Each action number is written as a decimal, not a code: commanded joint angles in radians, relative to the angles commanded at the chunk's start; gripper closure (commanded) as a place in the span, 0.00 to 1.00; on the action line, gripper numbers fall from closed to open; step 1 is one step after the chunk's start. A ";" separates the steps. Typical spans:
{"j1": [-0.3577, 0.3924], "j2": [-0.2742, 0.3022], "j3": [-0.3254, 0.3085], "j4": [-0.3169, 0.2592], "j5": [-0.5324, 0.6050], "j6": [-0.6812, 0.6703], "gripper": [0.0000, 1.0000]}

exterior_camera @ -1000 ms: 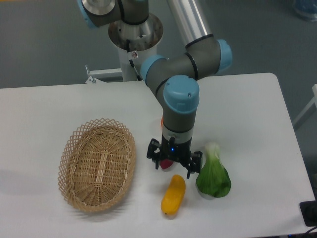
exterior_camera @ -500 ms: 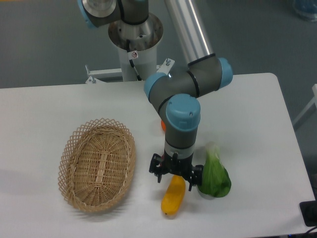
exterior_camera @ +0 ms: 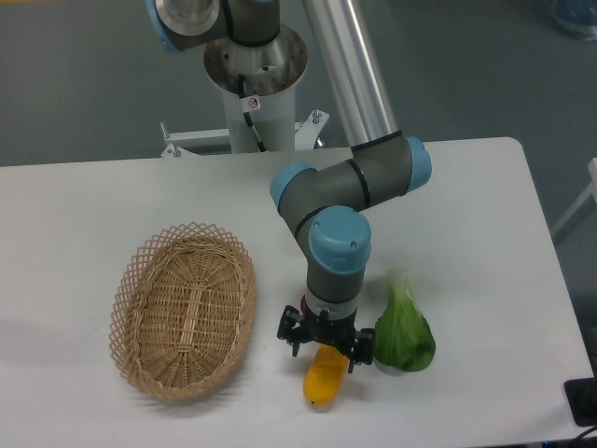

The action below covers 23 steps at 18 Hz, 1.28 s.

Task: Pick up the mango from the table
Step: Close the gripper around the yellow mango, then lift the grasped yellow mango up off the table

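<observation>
Bok choy flanks mango; basket lies apart.

A yellow-orange mango, a tan lattice-weave basket and a green leafy vegetable lie on the white table.

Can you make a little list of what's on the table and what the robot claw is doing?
gripper: open, fingers on either side of the mango's top end
mango: lying on the table, not lifted
table: white
basket: wicker, left of the mango, nothing in it
green vegetable: right of the mango
</observation>
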 joint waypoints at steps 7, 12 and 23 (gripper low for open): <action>-0.002 -0.020 0.012 0.014 0.000 0.005 0.00; -0.003 -0.023 0.014 0.011 0.029 0.017 0.16; -0.009 -0.012 0.006 0.011 0.035 0.015 0.40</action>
